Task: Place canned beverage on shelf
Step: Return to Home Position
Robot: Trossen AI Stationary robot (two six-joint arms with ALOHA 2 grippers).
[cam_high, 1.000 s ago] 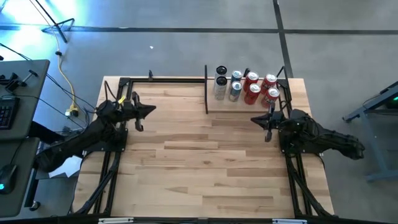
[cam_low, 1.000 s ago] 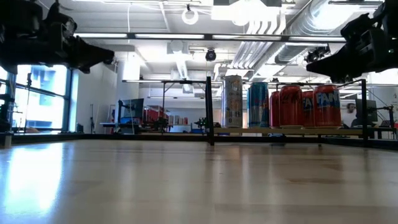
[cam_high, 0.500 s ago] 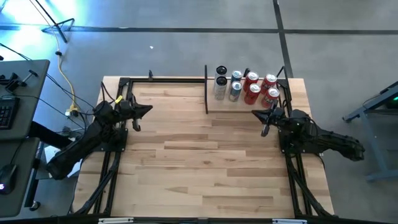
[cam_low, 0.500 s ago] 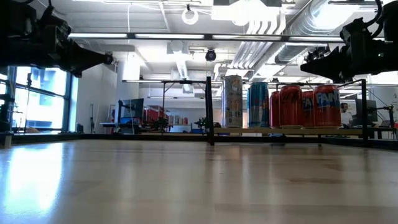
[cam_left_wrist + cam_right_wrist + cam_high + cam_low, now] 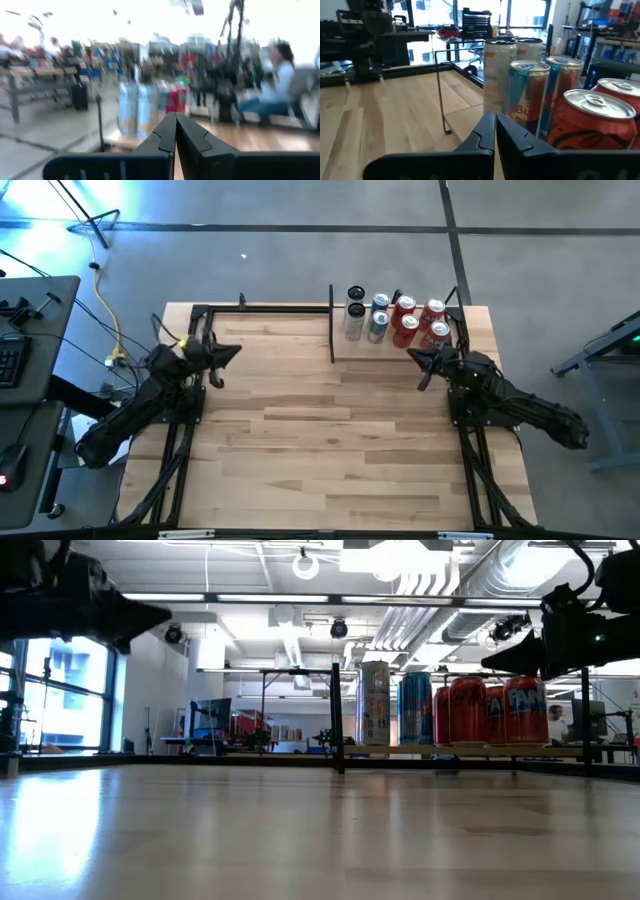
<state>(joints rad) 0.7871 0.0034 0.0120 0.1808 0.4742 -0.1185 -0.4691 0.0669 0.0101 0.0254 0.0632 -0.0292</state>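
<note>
Several canned beverages stand upright on the shelf [image 5: 372,351] at the table's far right: two tall pale cans [image 5: 355,313], two blue-silver cans [image 5: 378,322] and several red cans [image 5: 406,328]. The low view shows them in a row [image 5: 455,710] on the board [image 5: 420,751]. My right gripper [image 5: 411,355] hovers shut just in front of the red cans, pointing level toward the table's left; its wrist view shows the cans [image 5: 530,95] close by. My left gripper [image 5: 237,350] hovers shut over the table's far left, holding nothing.
Thin black posts [image 5: 332,320] edge the shelf, and a black frame rail [image 5: 260,306] runs along the far edge. Bare plank tabletop [image 5: 320,430] stretches between the arms and toward the near edge. A person [image 5: 280,80] sits in the room beyond the table.
My right gripper has swung toward the far edge, closer to the red cans, and turned a little. My left gripper has barely moved. Both stay shut. The cans have not moved.
</note>
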